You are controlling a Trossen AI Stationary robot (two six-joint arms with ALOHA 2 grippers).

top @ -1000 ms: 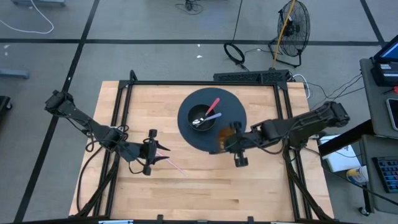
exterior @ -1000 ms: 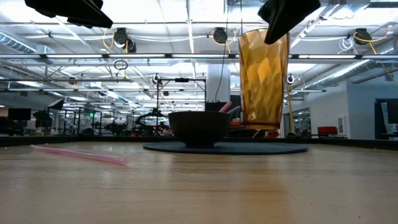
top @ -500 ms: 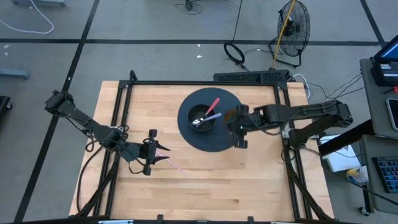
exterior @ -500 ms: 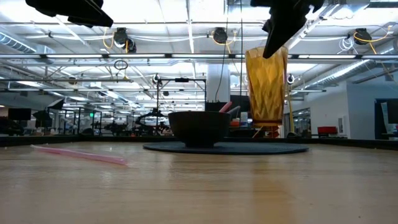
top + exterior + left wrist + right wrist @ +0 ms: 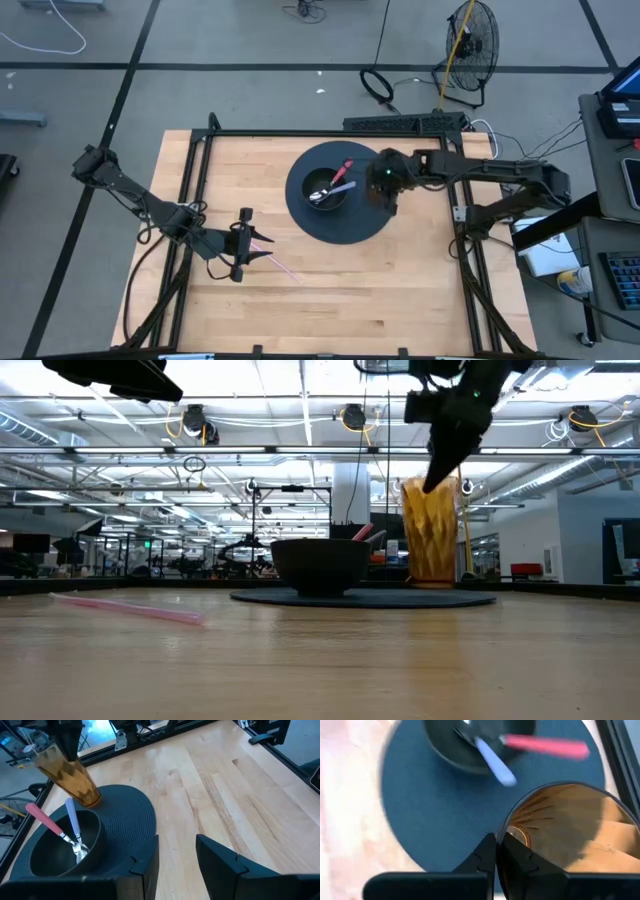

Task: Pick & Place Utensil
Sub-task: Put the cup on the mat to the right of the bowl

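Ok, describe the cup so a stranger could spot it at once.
Find the round dark mat on the wooden table. At its edge, beside the black bowl, hangs the cup, its rim pinched by the right gripper. It is the only amber, see-through, faceted thing there.

Overhead, table-level and two close wrist views, all sharing the placemat.

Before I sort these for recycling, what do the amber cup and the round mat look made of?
Amber cup: likely clear tinted plastic; light passes through its faceted wall, though glass is possible. Round mat: dark, matte, finely ribbed, probably woven vinyl or fabric.
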